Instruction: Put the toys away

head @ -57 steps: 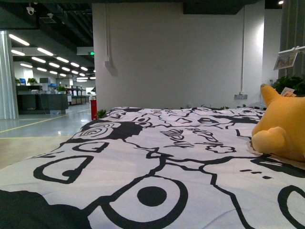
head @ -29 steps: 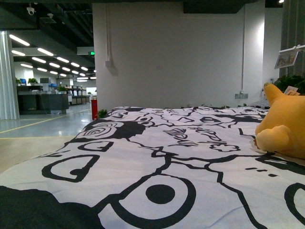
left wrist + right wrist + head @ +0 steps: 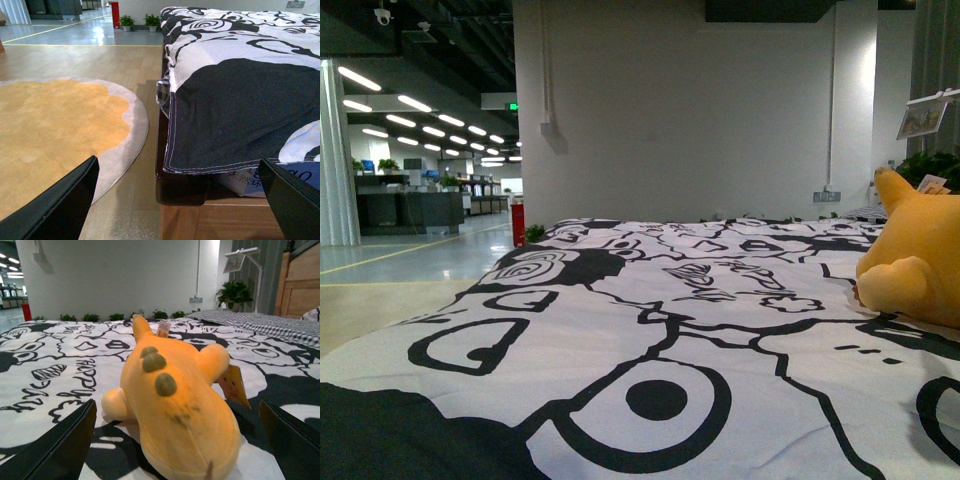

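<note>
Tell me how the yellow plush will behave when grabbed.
The plush looks soft and rounded, so it will probably squash and sag rather than stay stiff. Stuffed fabric, so likely light. Lying flat on the duvet, it seems unlikely to roll.

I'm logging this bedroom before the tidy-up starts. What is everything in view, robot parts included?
plush toy: one, yellow-orange with olive spots, lying on the bed cover
tags: two, a white one near the toy's pointed top, an orange one at its side
bed cover: one, black-and-white cartoon print, spread over the bed
bed frame: one, dark wood, under the cover's hanging edge
headboard: one, light wood, at the bed's end
rug: one, round, orange with a grey border, on the wood floor beside the bed
potted plants: several, green, along the white wall
left gripper: one, black, open, facing the bed's corner
right gripper: one, black, open, pointed at the plush toy
</note>
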{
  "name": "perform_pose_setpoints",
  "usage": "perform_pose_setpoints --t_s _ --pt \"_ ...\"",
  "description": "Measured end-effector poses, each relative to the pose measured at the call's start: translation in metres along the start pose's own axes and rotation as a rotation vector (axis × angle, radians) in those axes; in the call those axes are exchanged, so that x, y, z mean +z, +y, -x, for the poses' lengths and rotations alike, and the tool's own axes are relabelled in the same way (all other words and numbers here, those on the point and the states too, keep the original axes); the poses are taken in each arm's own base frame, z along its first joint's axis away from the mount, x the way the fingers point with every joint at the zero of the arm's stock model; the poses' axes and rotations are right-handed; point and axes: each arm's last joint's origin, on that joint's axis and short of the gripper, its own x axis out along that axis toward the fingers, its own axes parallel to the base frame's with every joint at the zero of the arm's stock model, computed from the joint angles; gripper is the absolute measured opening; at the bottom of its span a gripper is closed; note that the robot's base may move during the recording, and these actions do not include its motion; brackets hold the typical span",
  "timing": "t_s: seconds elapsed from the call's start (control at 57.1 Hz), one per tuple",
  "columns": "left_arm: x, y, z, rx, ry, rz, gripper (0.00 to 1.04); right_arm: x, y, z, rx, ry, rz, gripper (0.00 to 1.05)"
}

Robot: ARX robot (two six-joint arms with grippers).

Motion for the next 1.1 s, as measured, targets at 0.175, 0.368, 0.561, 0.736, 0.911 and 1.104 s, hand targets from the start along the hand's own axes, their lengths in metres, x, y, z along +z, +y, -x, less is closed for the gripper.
perform_pose_setpoints --t_s 0.175,0.368,0.561,0.736,0.911,1.104 --pt "0.0 0.0 0.0 0.0 0.0 0.0 0.98 -0.002 0.029 -0.033 -0.002 0.017 0.124 0.98" --pt "0.0 0.0 0.0 0.0 0.0 0.0 0.98 0.001 0.04 -0.06 -0.056 0.107 0.25 0.98" --pt "0.0 0.0 0.0 0.0 0.0 0.0 0.98 -0.005 0.035 -0.084 -0.083 0.287 0.389 0.98" --pt "0.0 0.0 0.0 0.0 0.0 0.0 0.98 -0.01 0.023 -0.098 -0.104 0.416 0.44 0.98" --pt "0.0 0.0 0.0 0.0 0.0 0.0 0.98 -0.009 0.02 -0.101 -0.092 0.441 0.432 0.7" --pt "0.0 0.0 0.0 0.0 0.0 0.0 0.98 -0.009 0.019 -0.102 -0.065 0.455 0.406 0.43"
